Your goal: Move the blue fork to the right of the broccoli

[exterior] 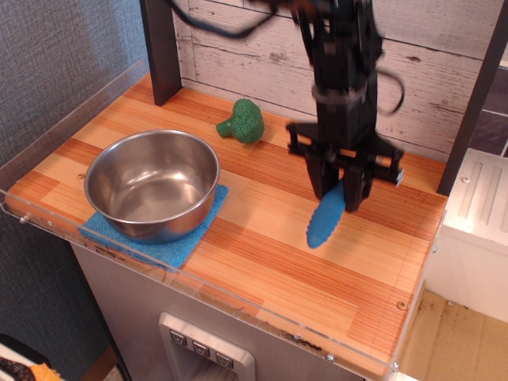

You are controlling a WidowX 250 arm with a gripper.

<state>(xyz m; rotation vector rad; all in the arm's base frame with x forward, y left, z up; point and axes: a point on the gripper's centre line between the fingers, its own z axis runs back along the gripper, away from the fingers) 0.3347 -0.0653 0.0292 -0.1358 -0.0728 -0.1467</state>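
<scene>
My gripper (337,190) hangs over the right half of the wooden table, shut on the blue fork (325,221). The fork's ribbed blue handle points down and toward the front, close to the table surface; I cannot tell whether its tip touches. The tines are hidden between the fingers. The green broccoli (243,122) sits at the back middle of the table, left of and behind the gripper, well apart from it.
A steel bowl (152,182) stands on a blue cloth (171,248) at the front left. A dark post (161,49) stands at the back left, another (476,95) at the right. A clear plastic rim (238,298) edges the table front.
</scene>
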